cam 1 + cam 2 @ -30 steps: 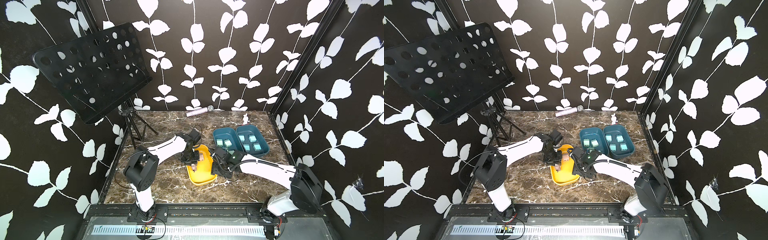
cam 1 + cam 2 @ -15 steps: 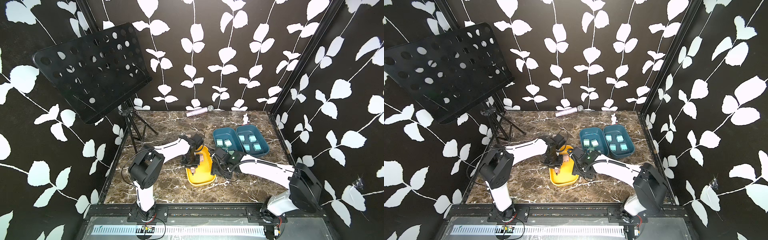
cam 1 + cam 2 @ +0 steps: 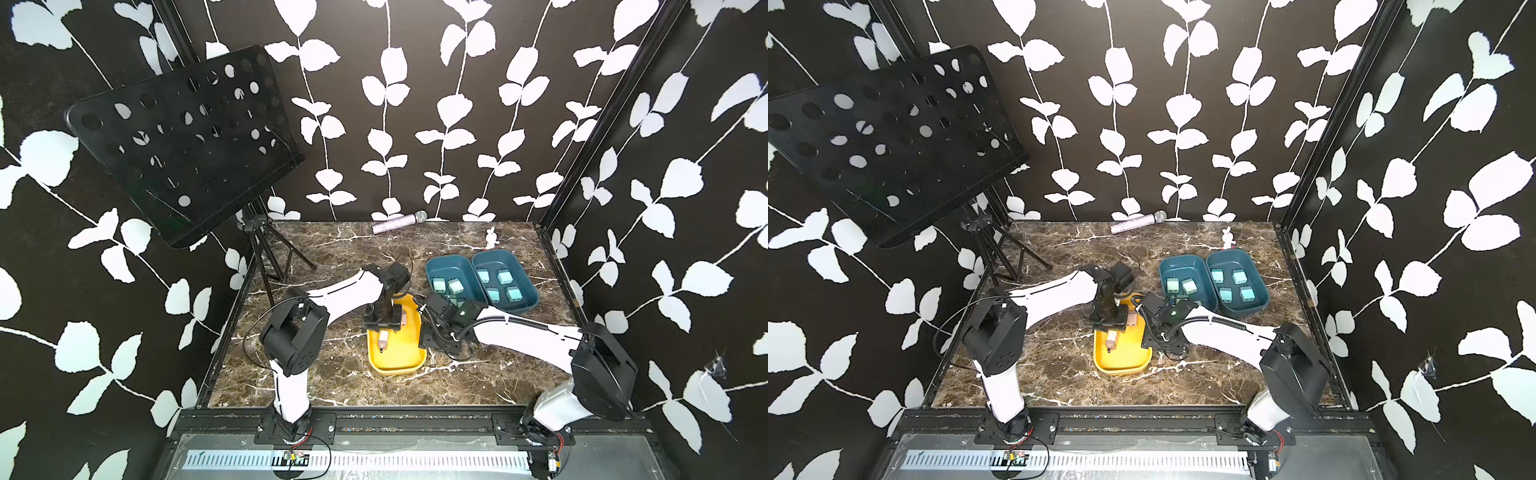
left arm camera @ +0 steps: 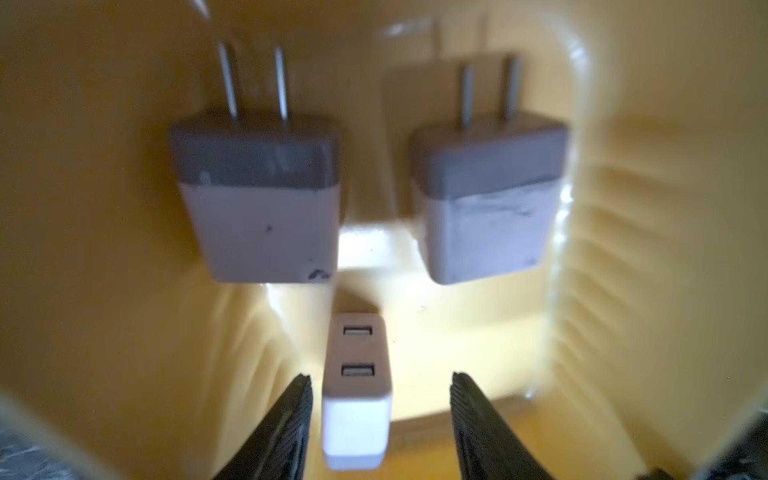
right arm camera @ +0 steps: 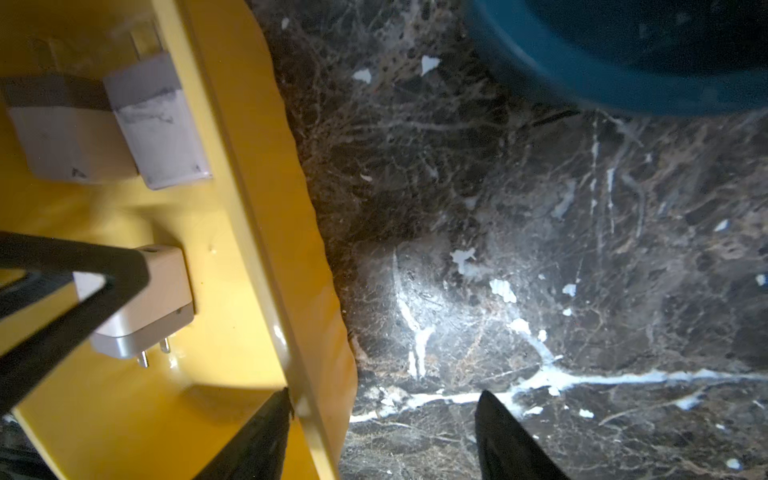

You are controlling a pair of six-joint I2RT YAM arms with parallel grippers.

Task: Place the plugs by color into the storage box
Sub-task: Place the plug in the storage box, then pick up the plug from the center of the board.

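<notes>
Moved: left gripper (image 4: 381, 377) jaws have parted, beige plug (image 4: 357, 415) freed between them | plug lies mid yellow tray (image 3: 401, 359), two more plugs (image 4: 257, 208) at its 12 o'clock | right gripper (image 5: 383, 395) wide, straddling tray's 3 o'clock rim | step: releasing beige | next: lift clear without nudging.

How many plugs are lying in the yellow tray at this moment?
3. Two plugs lie side by side at the far end of the yellow tray; the third plug lies nearer, between the fingers of the open left gripper. None seems hidden.
</notes>
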